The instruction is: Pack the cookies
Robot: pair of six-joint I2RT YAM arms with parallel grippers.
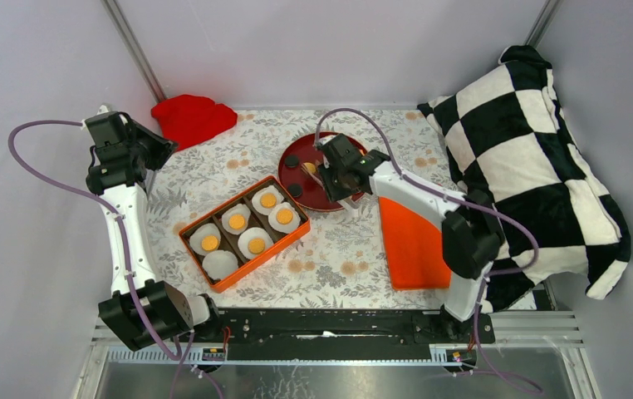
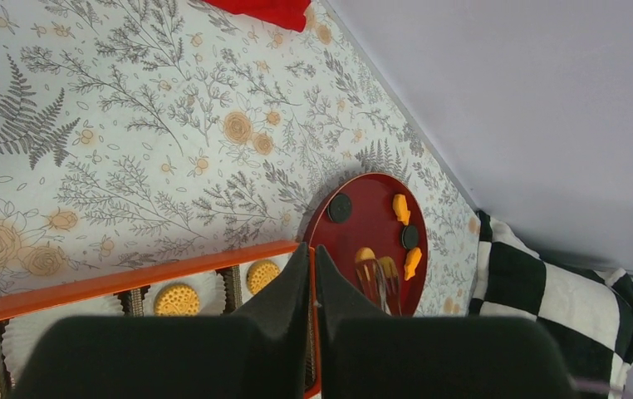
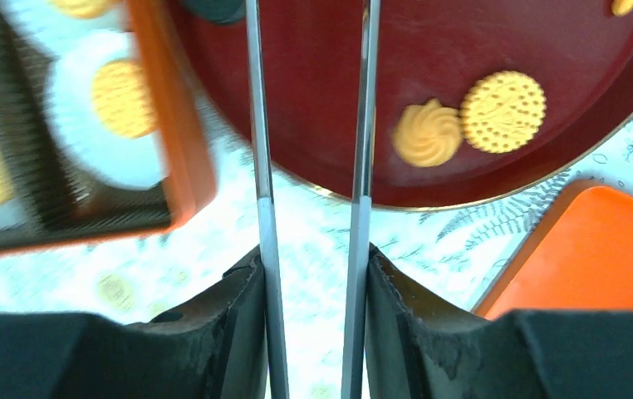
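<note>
Metal tongs run forward from the right gripper, whose fingers clasp them from outside. The two blades stand parallel with a narrow gap, and only dark-red plate and, lower down, pale patterned tablecloth show between them in the wrist view. Loose cookies lie on that plate — a swirl cookie and, just beside it, a round dotted cookie — both off to the right of the right-hand blade in the wrist view, the swirl the nearer. The cookie already held at the tongs' tips is next to be carried to the orange tin.

Just beside the plate sits the orange tin. Five of its liners hold cookies, and the empty liner is at the near-left corner, the end away from the plate. The left gripper is pinched together on nothing, well apart at the far left — the right arm is plainly the nearer.
</note>
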